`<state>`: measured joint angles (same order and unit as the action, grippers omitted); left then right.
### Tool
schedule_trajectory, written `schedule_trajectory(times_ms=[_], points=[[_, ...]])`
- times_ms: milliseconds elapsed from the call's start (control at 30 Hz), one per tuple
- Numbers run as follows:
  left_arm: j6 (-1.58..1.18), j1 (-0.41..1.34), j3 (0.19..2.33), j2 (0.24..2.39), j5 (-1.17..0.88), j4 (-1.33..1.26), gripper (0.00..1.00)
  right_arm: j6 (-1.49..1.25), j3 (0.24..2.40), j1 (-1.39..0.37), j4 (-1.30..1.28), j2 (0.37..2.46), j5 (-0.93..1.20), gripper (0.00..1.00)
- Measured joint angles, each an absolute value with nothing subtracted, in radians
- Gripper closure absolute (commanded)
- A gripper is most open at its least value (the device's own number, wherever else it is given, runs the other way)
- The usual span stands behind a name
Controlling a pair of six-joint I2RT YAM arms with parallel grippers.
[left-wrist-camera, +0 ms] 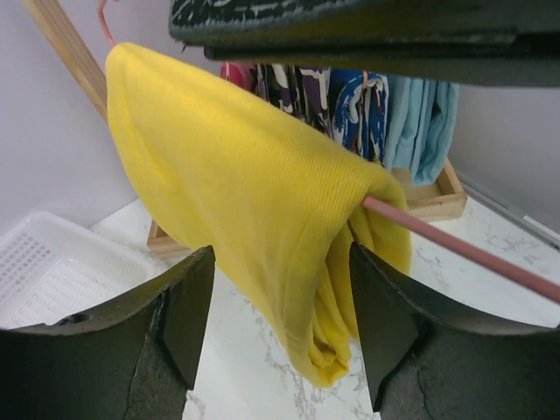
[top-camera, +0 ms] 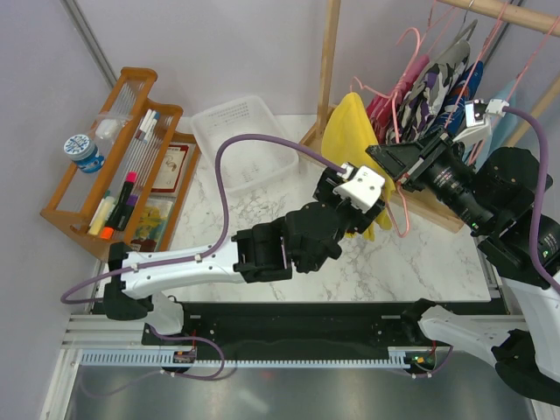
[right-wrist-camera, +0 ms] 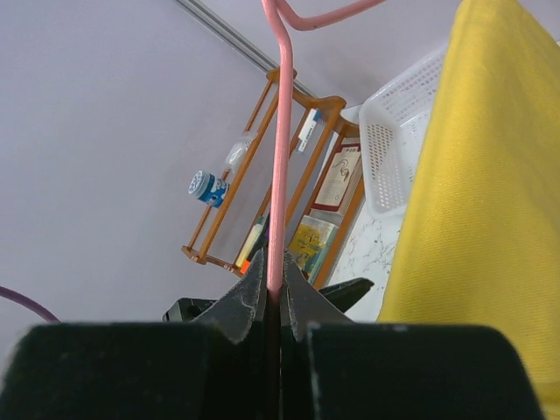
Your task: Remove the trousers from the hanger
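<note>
The yellow trousers (top-camera: 350,131) hang folded over the bar of a pink hanger (top-camera: 398,206), away from the rail and above the marble table. My right gripper (right-wrist-camera: 276,293) is shut on the hanger's thin pink rod (right-wrist-camera: 278,157), with the yellow cloth (right-wrist-camera: 472,219) just to its right. My left gripper (left-wrist-camera: 280,324) is open, one finger (left-wrist-camera: 188,315) on each side of the trousers' (left-wrist-camera: 245,192) lower fold, and does not pinch it. The hanger bar (left-wrist-camera: 464,249) sticks out of the fold to the right. A pink patterned pair (top-camera: 381,112) hangs on the rack behind.
A wooden clothes rack (top-camera: 331,61) at the back right carries pink hangers, a purple-white camouflage garment (top-camera: 437,83) and a light blue one (left-wrist-camera: 424,122). A white plastic basket (top-camera: 245,144) stands at the back. A wooden shelf with pens and a blue tub (top-camera: 122,157) stands at the left.
</note>
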<state>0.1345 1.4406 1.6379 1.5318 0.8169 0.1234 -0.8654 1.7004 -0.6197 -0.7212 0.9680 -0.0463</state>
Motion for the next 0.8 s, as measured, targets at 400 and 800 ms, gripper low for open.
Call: schedule_trajectory(times_ms=[400, 800], points=[[0.434, 1.448, 1.659, 1.652, 0.947, -0.209, 0.46, -0.897, 1.700, -0.617, -0.712, 0.947, -0.048, 1.00], [0.470, 1.473, 1.540, 1.564, 0.910, -0.249, 0.34, -0.899, 1.700, -0.618, -0.727, 0.938, -0.040, 1.00]])
